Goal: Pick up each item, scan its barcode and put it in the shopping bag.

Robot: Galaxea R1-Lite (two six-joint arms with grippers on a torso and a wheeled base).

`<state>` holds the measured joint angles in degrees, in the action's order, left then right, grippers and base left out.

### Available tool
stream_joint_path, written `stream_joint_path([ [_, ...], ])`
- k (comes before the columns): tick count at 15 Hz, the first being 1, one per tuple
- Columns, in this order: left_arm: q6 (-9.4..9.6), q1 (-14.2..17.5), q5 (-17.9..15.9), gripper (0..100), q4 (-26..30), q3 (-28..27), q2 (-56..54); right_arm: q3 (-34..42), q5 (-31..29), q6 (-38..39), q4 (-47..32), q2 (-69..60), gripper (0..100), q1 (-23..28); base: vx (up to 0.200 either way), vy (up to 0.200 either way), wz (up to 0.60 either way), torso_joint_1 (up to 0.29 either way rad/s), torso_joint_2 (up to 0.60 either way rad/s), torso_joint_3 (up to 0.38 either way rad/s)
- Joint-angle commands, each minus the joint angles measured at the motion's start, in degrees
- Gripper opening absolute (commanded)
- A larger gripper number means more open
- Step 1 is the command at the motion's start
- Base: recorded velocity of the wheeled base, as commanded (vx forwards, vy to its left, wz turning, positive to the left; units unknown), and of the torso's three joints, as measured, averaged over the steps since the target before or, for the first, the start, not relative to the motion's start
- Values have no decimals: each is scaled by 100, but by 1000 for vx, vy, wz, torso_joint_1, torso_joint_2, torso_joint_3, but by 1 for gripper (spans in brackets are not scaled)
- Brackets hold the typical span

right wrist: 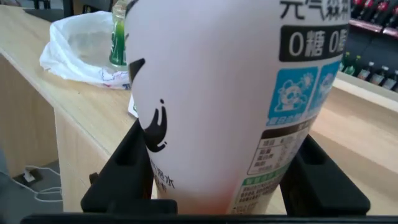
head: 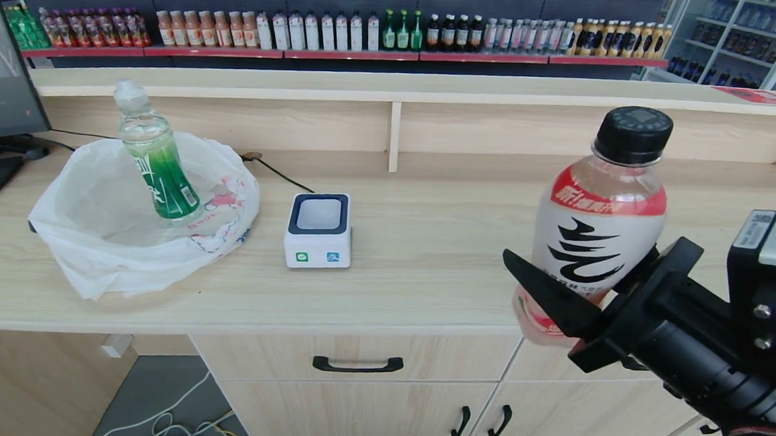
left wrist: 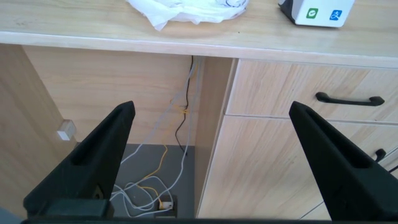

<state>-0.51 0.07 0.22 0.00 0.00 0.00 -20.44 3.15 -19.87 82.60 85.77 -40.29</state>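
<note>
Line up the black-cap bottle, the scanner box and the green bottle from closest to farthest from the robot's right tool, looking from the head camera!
1. black-cap bottle: gripped in the right tool, on the right side.
2. scanner box: middle of the counter.
3. green bottle: far left, leaning in the shopping bag.

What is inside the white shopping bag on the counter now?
One green-labelled bottle stands tilted inside the shopping bag. The bag's crumpled folds cover the rest of its bottom.
</note>
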Motion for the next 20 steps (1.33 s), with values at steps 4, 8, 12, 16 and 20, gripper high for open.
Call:
stream_joint_path([
  [4,-2,1,4,100,0,0,0,-100,-191,1284,168,-8,0,522,0,0,0,0,0,0],
  [8,-2,1,4,100,0,0,0,-294,-183,1723,353,264,0,1542,0,0,0,0,0,0],
  [12,-10,1,4,100,0,0,0,-232,-297,2057,362,264,0,1884,0,0,0,0,0,0],
  [16,-10,1,4,100,0,0,0,-311,-288,2005,414,203,0,2262,0,150,0,3,1,2],
  [20,-19,1,4,100,0,0,0,-223,-253,2005,432,45,0,2271,0,200,0,10,1,1],
])
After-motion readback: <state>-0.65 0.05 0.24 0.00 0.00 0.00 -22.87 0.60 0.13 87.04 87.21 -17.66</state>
